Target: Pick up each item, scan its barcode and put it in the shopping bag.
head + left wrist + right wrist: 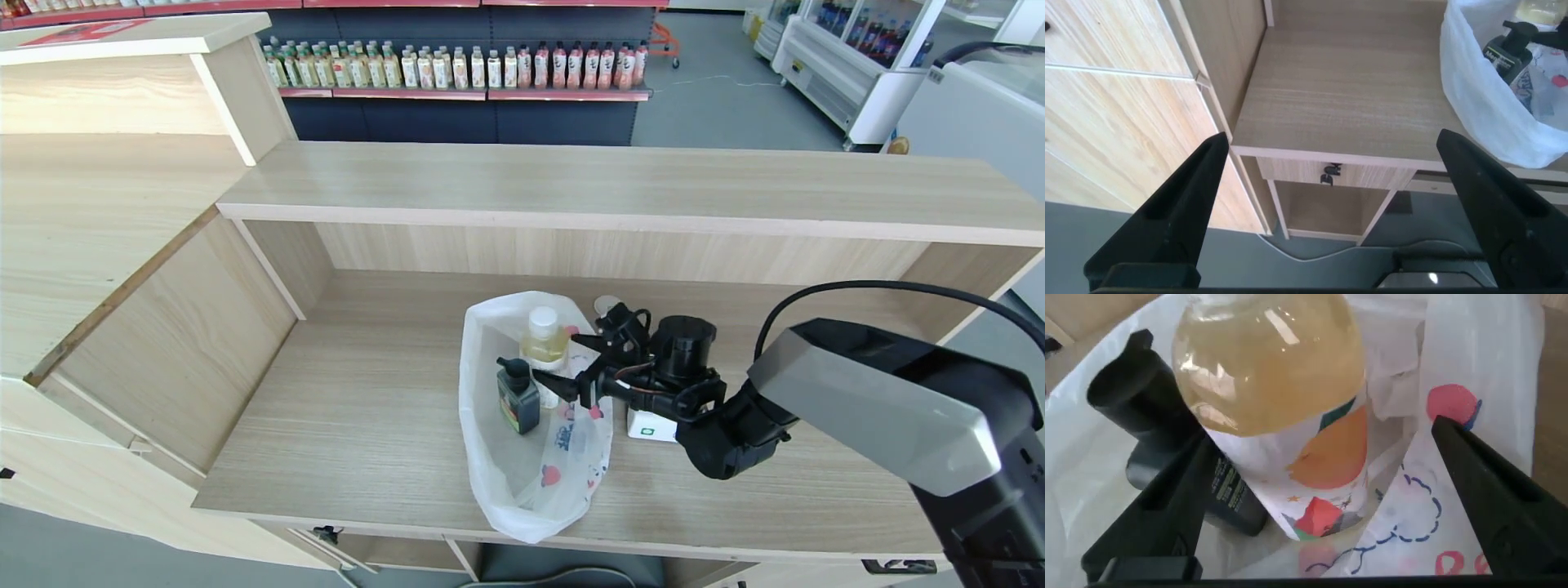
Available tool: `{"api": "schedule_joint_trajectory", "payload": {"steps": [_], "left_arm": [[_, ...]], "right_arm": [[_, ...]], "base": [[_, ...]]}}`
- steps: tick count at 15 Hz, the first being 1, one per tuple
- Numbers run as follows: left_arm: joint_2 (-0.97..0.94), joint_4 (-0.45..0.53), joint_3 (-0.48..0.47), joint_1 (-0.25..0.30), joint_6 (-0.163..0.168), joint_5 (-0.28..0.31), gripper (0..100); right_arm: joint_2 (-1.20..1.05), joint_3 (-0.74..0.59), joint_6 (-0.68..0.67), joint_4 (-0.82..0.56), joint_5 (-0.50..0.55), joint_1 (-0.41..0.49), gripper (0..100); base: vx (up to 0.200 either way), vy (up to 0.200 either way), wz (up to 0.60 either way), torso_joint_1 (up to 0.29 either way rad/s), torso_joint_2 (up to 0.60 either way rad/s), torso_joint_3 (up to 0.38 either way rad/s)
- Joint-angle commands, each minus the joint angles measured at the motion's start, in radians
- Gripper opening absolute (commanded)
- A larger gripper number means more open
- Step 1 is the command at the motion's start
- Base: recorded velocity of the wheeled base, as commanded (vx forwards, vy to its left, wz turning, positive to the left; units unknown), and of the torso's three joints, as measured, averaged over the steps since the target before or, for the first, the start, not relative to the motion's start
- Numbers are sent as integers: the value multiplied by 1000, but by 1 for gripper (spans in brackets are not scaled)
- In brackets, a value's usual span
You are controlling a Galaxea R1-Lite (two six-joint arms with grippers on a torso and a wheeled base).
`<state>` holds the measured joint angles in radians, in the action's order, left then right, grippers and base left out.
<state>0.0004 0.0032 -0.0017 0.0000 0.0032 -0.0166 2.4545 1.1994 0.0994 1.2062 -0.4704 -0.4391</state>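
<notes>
Left gripper [1333, 137], fingers spread and empty, hangs off the near left edge of the bench [343, 425], clear of the work. In the shopping bag [490, 457] a dark pump bottle [518, 398] and a juice bottle [544, 339] stand side by side. The right gripper [555, 355] flanks the juice bottle with its fingers released, which suggests the bottle is already delivered; open bench lies rightward past a white box [651, 426].

Right arm [882, 392] extends forward and across toward the robot's left, wrist angled down. Right gripper [571, 359]: jaws spread wide, clamping nothing. Left gripper [1331, 139]: jaws wide apart, empty.
</notes>
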Motion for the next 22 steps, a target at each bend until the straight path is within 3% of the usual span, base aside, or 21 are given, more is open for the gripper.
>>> {"api": "schedule_joint_trajectory", "payload": {"steps": [1, 7, 13, 15, 17, 18, 20, 21, 22], "left_arm": [[0, 0, 0, 0, 0, 0, 100], [0, 0, 0, 0, 0, 0, 100], [0, 0, 0, 0, 0, 0, 100], [0, 0, 0, 0, 0, 0, 100], [0, 0, 0, 0, 0, 0, 100], [0, 0, 0, 0, 0, 0, 100], [0, 0, 0, 0, 0, 0, 100], [0, 0, 0, 0, 0, 0, 100], [0, 0, 0, 0, 0, 0, 100]], "right_arm": [[-58, -7, -30, 1, -1, 7, 100], [-256, -87, -193, -4, -14, 14, 100], [-585, -340, -251, -40, -8, 85, 100], [-810, -497, -248, -131, -19, 186, 100], [-910, -538, -251, -214, -28, 227, 100], [-1082, -610, -247, -396, -17, 283, 100], [-1249, -684, -210, -570, -14, 362, 100], [-1332, -745, -153, -639, 1, 387, 100], [-1439, -853, -109, -672, 108, 431, 100]], "base": [[0, 0, 0, 0, 0, 0], [0, 0, 0, 0, 0, 0], [0, 0, 0, 0, 0, 0], [0, 0, 0, 0, 0, 0], [0, 0, 0, 0, 0, 0], [0, 0, 0, 0, 0, 0], [0, 0, 0, 0, 0, 0], [0, 0, 0, 0, 0, 0], [0, 0, 0, 0, 0, 0]]}}
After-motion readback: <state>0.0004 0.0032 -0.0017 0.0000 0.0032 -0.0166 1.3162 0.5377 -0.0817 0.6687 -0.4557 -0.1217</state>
